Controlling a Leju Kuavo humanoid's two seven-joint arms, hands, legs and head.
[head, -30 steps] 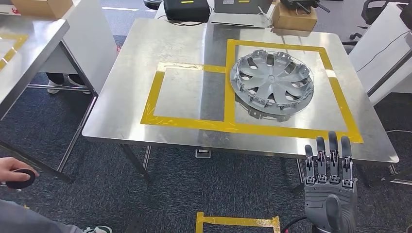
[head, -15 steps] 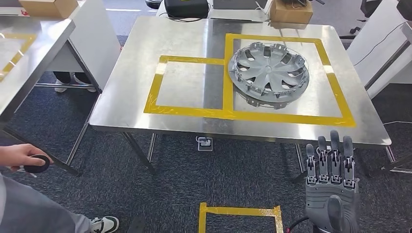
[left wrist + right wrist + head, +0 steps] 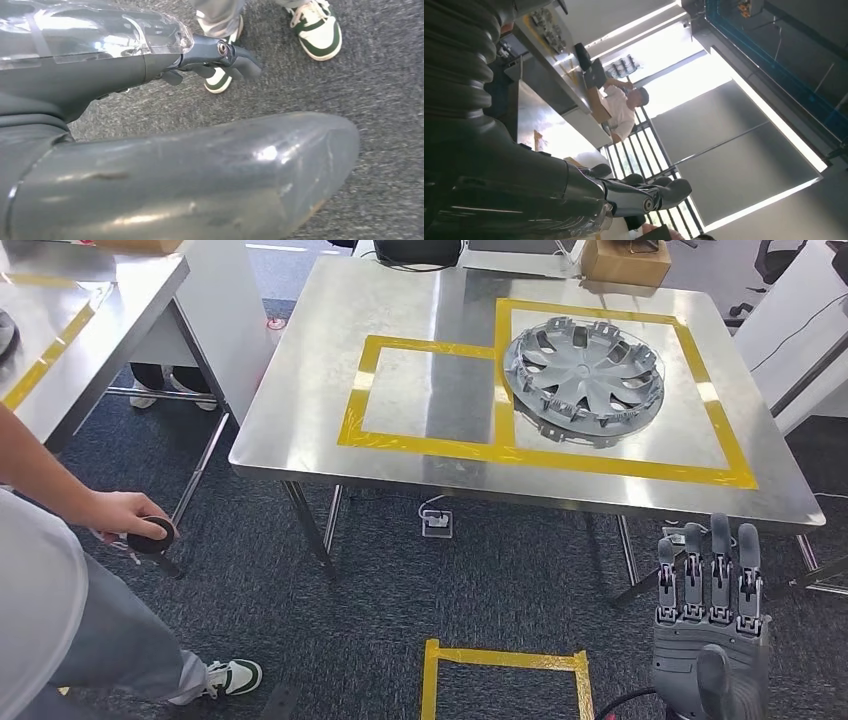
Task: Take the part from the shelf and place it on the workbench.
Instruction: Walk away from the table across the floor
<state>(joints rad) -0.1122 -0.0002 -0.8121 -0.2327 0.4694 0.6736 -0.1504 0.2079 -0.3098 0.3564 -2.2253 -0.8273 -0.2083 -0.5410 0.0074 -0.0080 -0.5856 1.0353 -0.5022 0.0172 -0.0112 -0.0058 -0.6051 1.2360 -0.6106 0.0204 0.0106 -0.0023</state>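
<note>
We saw the part (image 3: 585, 379), a grey wheel cover, lying flat on the tabletop (image 3: 300, 390) inside the larger yellow tape frame (image 3: 610, 462), at about one o'clock from us. Our right hand (image 3: 708, 640) was raised at five o'clock, well apart from it, fingers straight and holding nothing. Our left hand (image 3: 220, 60) hung above the floor, empty, fingers loosely extended. We judged the placing was done; next only to step away.

We see a brushed, glossy metal workbench (image 3: 300, 420) carrying a matt grey plastic wheel cover (image 3: 583, 380) inside shiny yellow tape (image 3: 520, 455); below the workbench, rough dark carpet (image 3: 380, 580).
</note>
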